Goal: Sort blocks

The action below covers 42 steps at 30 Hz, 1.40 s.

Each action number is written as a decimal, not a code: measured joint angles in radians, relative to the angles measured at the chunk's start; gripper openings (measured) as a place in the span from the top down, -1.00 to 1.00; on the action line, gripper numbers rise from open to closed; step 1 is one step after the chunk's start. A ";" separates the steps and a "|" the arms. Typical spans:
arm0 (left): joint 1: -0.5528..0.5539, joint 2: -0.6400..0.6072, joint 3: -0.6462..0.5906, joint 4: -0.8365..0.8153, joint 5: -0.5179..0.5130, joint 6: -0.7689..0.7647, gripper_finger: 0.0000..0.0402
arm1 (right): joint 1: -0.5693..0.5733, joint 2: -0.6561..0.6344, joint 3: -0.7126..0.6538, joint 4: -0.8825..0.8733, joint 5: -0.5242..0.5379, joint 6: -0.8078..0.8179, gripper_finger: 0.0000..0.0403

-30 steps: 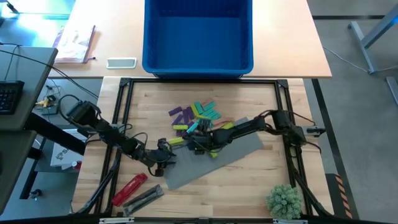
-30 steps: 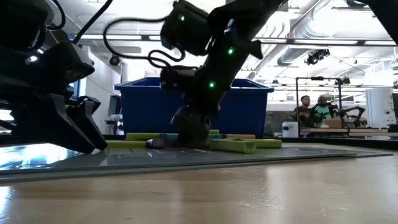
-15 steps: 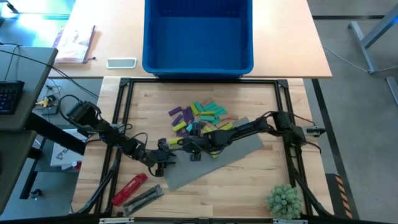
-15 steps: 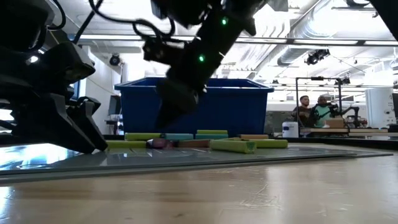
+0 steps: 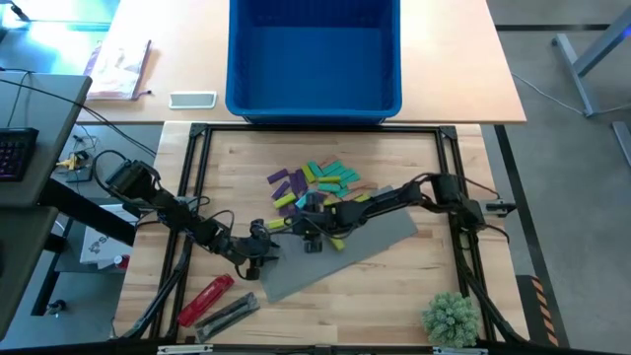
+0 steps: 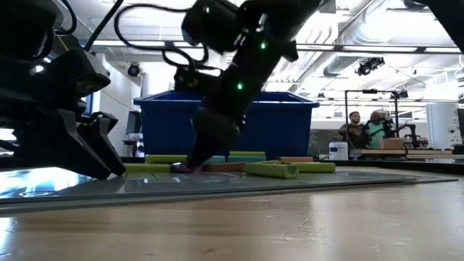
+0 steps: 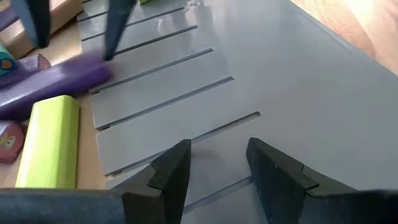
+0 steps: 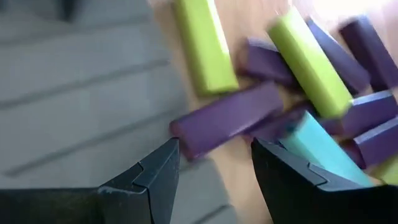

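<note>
1. While parked low at the near left edge of the grey mat (image 5: 340,251), left gripper (image 7: 214,163) sits unchanged, fingers apart, empty.
2. Swung back right from half a second ago, right gripper (image 8: 214,163) hovers open over a purple block (image 8: 230,118); no pick yet.
3. Farther off, blocks (image 5: 315,184) remain piled before the blue bin (image 5: 314,59).

Left arm stretches in low from the left side, elbow bent, its gripper (image 5: 258,247) near the middle of the worktop, fingers (image 7: 171,171) parted with nothing between them. Right arm reaches across from the right side, forearm angled down, its gripper (image 5: 308,225) tipped low just above the worktop, fingers (image 8: 149,177) also parted and holding nothing.
</note>
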 joint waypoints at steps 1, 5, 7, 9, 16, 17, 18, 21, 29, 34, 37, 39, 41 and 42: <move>0.000 0.000 0.000 0.001 0.000 0.000 0.28 | -0.009 0.000 -0.004 0.001 0.019 0.000 0.08; 0.000 0.000 0.000 0.002 0.000 0.001 0.28 | -0.040 -0.001 -0.004 -0.033 0.203 0.052 0.08; 0.000 0.000 0.000 0.002 0.000 0.001 0.28 | -0.050 -0.011 0.012 -0.093 0.260 0.081 0.08; 0.000 0.000 0.000 0.002 0.001 -0.001 0.28 | -0.048 -0.034 0.036 -0.173 0.261 0.110 0.08; 0.000 0.000 -0.001 0.002 0.001 -0.005 0.28 | 0.034 -0.137 0.056 -0.449 -0.058 0.243 0.08; 0.000 0.000 -0.001 0.003 0.001 -0.005 0.28 | 0.048 -0.145 0.056 -0.483 -0.105 0.265 0.08; 0.000 0.000 -0.001 0.004 0.001 -0.004 0.28 | 0.064 -0.152 0.056 -0.513 -0.143 0.285 0.08; 0.000 -0.005 -0.001 0.009 0.004 -0.003 0.28 | 0.117 -0.153 0.055 -0.579 -0.225 0.340 0.08; 0.000 -0.105 0.063 0.004 0.016 0.154 0.28 | 0.231 -0.144 0.053 -0.463 -0.253 0.421 0.08; 0.033 -0.127 0.114 0.011 -0.014 0.299 0.28 | 0.244 -0.092 0.052 -0.435 -0.258 0.417 0.08; 0.086 -0.090 0.145 0.007 -0.015 0.306 0.28 | 0.225 -0.071 0.052 -0.471 -0.256 0.415 0.08; 0.121 -0.050 0.170 0.007 0.024 0.300 0.28 | 0.209 -0.062 0.052 -0.493 -0.256 0.415 0.08; 0.146 0.002 0.197 0.012 0.068 0.301 0.28 | 0.195 -0.061 0.052 -0.503 -0.256 0.415 0.08; 0.155 0.030 0.210 0.012 0.082 0.301 0.28 | 0.189 -0.061 0.052 -0.504 -0.257 0.414 0.08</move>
